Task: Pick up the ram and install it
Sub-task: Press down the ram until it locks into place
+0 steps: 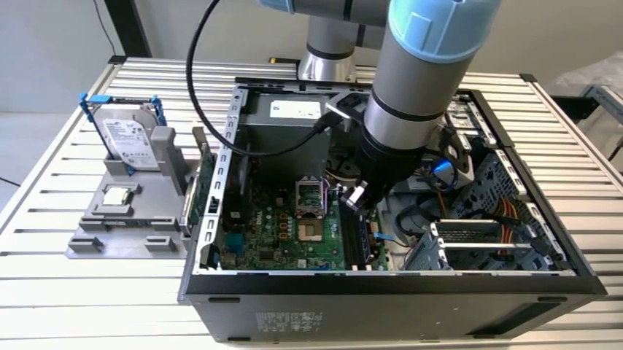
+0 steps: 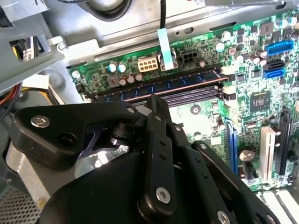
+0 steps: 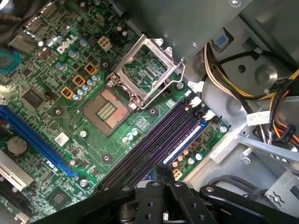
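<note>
Gripper (image 1: 355, 198) is down inside the open PC case (image 1: 389, 281), a bit right of centre in the exterior view, tip right at the memory slots. In both wrist views the two black fingers meet at one point (image 2: 154, 99) (image 3: 163, 170), so it reads as closed. I can't tell whether the board's thin edge is pinched between them or the tip is just resting on top.

The ram (image 2: 187, 80) sits in the outermost slot, the one nearest the motherboard's (image 3: 93, 140) edge. In the first wrist view it's the strip with the pale label (image 3: 189, 139) beside the dark purple empty slots (image 3: 154, 140).

- Key relation: the ram is directly under or at the fingertips, not off to a side. Its long axis follows the slot, and the tip meets it around mid-length in the second wrist view.
- It looks level along the slot. I can't judge whether the end latches are closed.
- Arm (image 1: 419, 87) comes in from the top of the exterior view, forearm steep, wrist pointing almost straight down into the case.
- The open CPU socket (image 3: 106, 109) lies just across the empty slots from the tip.
- Hard drive (image 1: 131, 142) and processor chip (image 1: 117, 195) are on the fixture at the exterior view's left, well apart from the gripper.
</note>
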### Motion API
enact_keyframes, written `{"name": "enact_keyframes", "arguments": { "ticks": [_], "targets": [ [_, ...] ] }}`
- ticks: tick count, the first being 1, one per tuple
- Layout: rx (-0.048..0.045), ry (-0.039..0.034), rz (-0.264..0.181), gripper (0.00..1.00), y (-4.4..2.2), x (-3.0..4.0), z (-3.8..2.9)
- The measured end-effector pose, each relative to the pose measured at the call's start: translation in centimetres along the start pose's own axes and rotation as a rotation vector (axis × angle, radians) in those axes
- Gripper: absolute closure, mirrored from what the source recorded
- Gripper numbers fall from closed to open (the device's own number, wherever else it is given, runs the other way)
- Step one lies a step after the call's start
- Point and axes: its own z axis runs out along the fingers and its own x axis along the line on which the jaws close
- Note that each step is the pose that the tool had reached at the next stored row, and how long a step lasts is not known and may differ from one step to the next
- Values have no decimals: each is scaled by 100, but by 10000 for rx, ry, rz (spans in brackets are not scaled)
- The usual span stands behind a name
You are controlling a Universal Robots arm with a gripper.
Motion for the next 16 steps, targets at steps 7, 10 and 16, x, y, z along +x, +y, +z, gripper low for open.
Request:
{"name": "enact_keyframes", "arguments": {
  "ticks": [7, 10, 16],
  "targets": [
    [-34, 17, -677, 100, -3, -4, 0],
    [-49, 25, -983, 100, -4, -4, 0],
    [-76, 38, -1527, 100, -10, -10, 0]
  ]
}}
